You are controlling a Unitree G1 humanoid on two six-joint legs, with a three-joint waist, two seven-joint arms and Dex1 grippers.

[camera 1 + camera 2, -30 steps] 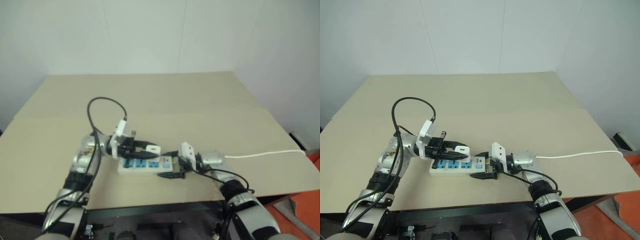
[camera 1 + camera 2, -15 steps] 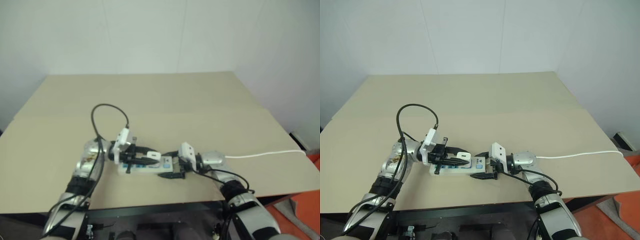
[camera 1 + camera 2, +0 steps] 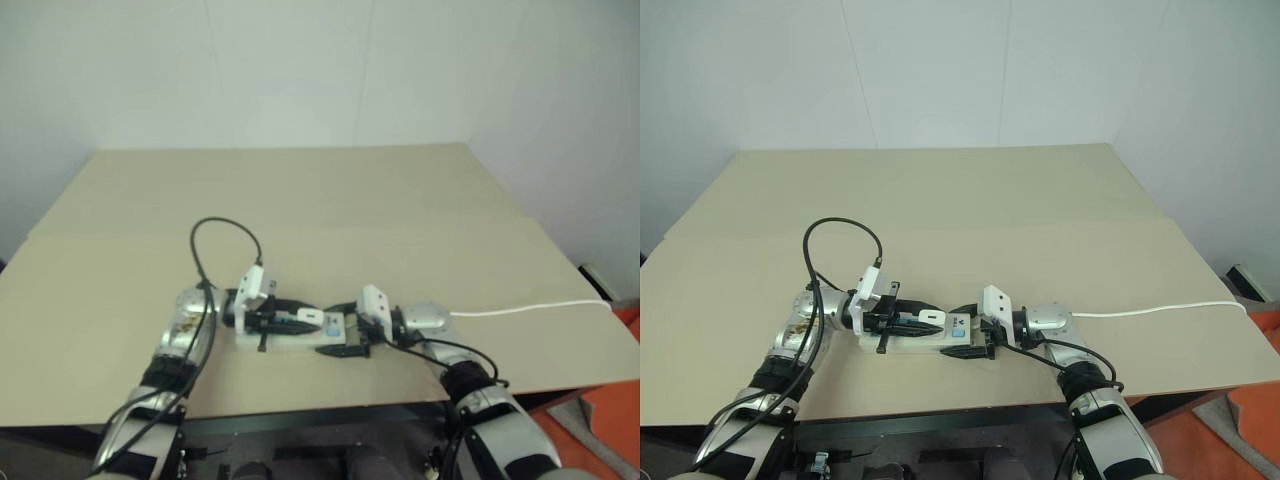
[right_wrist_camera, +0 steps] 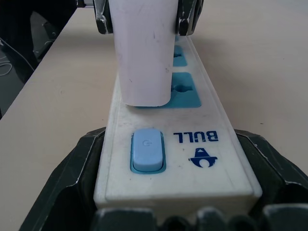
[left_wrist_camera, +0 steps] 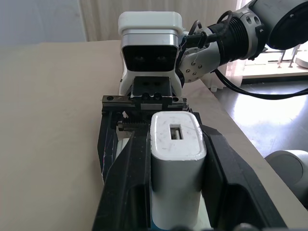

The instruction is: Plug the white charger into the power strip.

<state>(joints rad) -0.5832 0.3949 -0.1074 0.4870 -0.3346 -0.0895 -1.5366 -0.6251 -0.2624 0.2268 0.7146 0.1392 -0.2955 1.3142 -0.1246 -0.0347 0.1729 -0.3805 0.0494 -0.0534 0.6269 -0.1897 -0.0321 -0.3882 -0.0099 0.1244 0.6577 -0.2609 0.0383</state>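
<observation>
The white charger [image 4: 142,53] stands upright, pinched in the closed left gripper [image 5: 175,159], directly over the power strip [image 4: 202,139] near the table's [image 3: 1040,200] front edge; the right gripper [image 3: 975,340], spread wide, clasps the strip's switch end.

The power strip [image 4: 192,139] bears the blue word "BULL" beside its blue switch [image 4: 147,150], which carries a power sign.
</observation>
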